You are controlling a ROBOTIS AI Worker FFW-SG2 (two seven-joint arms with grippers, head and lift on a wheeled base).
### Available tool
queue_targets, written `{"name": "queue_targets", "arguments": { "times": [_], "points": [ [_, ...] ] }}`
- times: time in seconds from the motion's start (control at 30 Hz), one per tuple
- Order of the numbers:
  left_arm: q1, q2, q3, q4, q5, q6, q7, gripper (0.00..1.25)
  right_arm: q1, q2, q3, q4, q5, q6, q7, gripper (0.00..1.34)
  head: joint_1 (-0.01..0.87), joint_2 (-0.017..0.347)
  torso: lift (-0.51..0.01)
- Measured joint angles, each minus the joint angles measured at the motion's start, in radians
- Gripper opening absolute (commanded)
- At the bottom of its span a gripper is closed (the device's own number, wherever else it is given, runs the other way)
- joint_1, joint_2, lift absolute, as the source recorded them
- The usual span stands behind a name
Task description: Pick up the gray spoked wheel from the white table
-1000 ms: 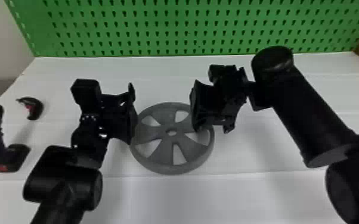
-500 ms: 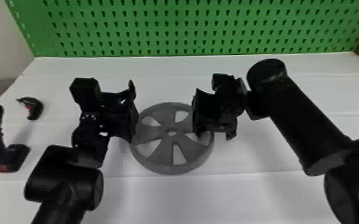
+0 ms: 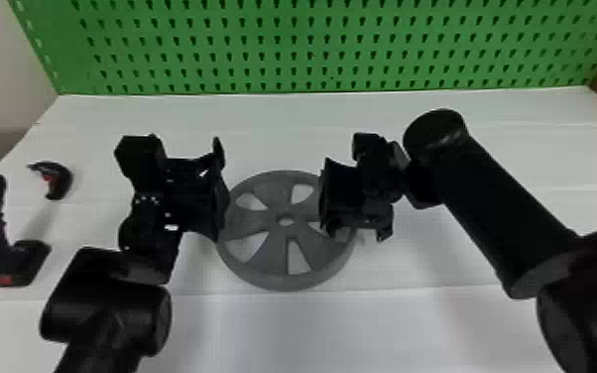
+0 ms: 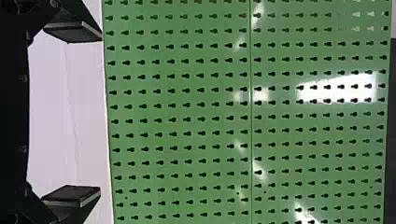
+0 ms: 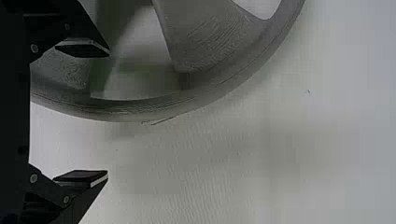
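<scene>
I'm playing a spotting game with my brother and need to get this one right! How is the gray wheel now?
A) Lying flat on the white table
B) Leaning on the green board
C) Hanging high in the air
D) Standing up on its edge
A: the wheel lies flat on the white table, with its round face turned up.

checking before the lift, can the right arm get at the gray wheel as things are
Probably yes: the open right pincer is over the edge of the wheel, with nothing seen between, and the left pincer is across from it.
</scene>
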Motion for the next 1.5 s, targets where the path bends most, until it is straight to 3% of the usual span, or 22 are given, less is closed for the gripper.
{"name": "queue_targets", "arguments": {
  "times": [1.13,1.43,1.5],
  "points": [
    [0.001,0.000,-0.004,0.002,0.002,-0.004,0.000,1.12,-0.010,0.000,-0.004,0.026,0.046,-0.011,0.054,0.92,0.770,0.052,-0.105],
    [-0.001,0.000,-0.005,0.004,0.003,-0.004,0.000,1.12,-0.018,0.000,0.003,0.028,0.046,-0.007,0.057,0.65,0.770,0.052,-0.105],
    [-0.002,0.000,-0.006,0.005,0.003,-0.004,0.000,1.12,-0.021,0.000,0.002,0.032,0.045,0.000,0.057,0.54,0.770,0.052,-0.105]
  ]
}}
